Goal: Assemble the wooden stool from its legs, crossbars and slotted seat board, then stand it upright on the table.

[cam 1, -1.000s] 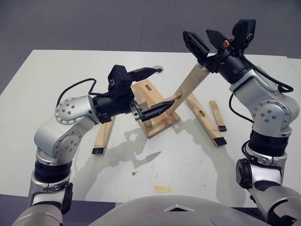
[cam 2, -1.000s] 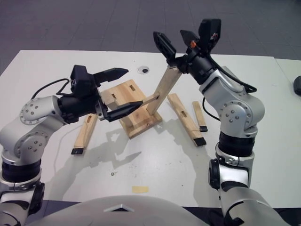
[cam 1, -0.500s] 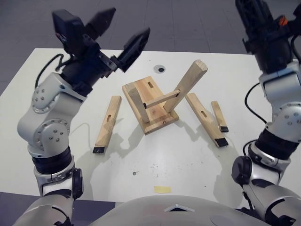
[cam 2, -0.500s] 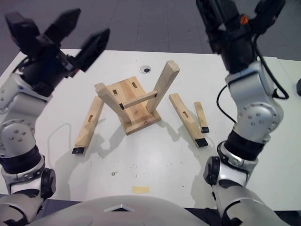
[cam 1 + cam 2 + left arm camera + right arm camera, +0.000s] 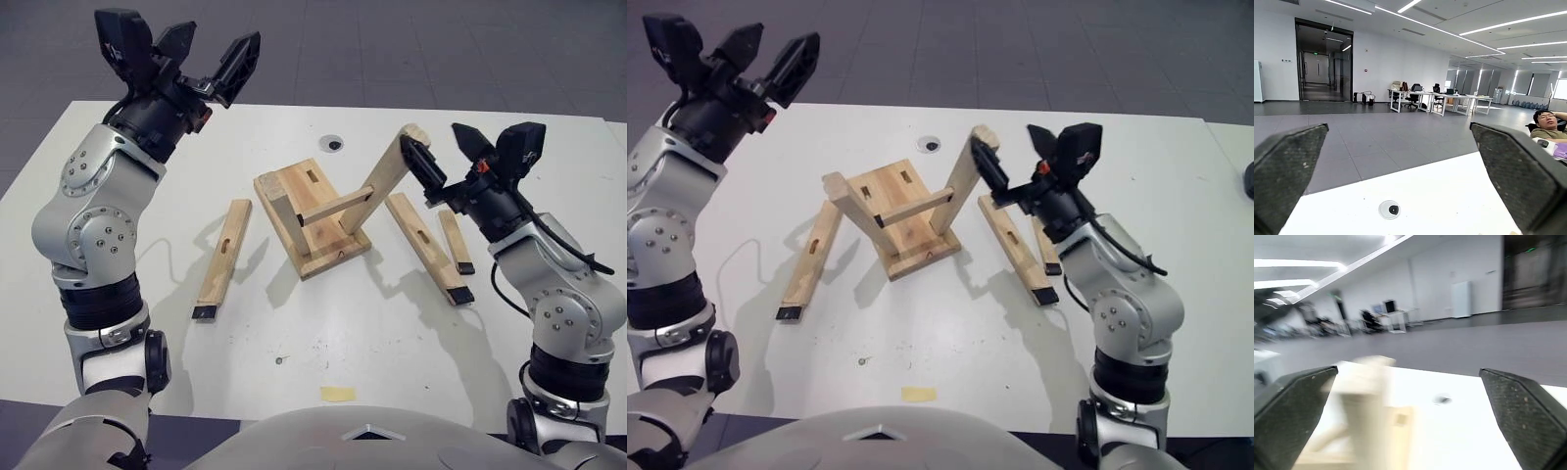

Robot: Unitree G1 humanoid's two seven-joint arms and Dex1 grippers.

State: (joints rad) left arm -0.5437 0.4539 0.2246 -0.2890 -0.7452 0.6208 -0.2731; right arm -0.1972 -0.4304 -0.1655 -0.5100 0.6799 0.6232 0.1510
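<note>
While right hand [image 5: 434, 142] gapes beside tilted leg [image 5: 387, 176] top, centre right | left hand [image 5: 220, 44] released, raised upper left | seat [image 5: 323, 245] centre of worktop [image 5: 392, 333] | likely best: grip leg squarely, press straight into seat.

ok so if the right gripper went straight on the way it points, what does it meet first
Probably the upper end of the tilted stool leg: the open right gripper points at it. Depth is unclear; it might pass alongside.
</note>
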